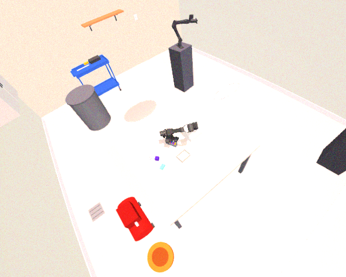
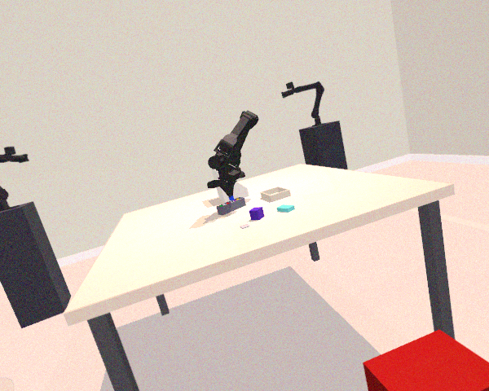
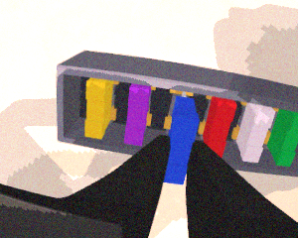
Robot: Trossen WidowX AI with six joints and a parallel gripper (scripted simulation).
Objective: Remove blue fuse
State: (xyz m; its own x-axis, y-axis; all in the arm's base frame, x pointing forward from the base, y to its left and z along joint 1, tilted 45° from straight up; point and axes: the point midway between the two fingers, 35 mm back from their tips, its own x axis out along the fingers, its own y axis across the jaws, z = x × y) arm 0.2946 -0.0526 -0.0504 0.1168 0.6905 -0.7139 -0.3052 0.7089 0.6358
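Note:
My gripper (image 3: 179, 148) (image 2: 231, 195) is shut on the blue fuse (image 3: 183, 121) (image 2: 231, 198). The fuse stands higher than its neighbours, over its slot in the dark grey fuse block (image 3: 139, 63) (image 2: 223, 209). I cannot tell whether its lower end is fully clear of the slot. The yellow fuse (image 3: 96, 109) and purple fuse (image 3: 137, 116) sit to its left in the wrist view. The red fuse (image 3: 220, 119), white fuse (image 3: 254, 129) and green fuse (image 3: 287, 139) sit to its right. The beige tray (image 2: 274, 197) (image 1: 179, 158) stands apart from the block.
A purple cube (image 2: 256, 213) (image 1: 157, 158), a turquoise block (image 2: 285, 208) (image 1: 162, 167) and a small pink piece (image 2: 244, 226) lie on the table (image 2: 173, 252) in front of the block and tray. Two other arms stand on pedestals away from the table.

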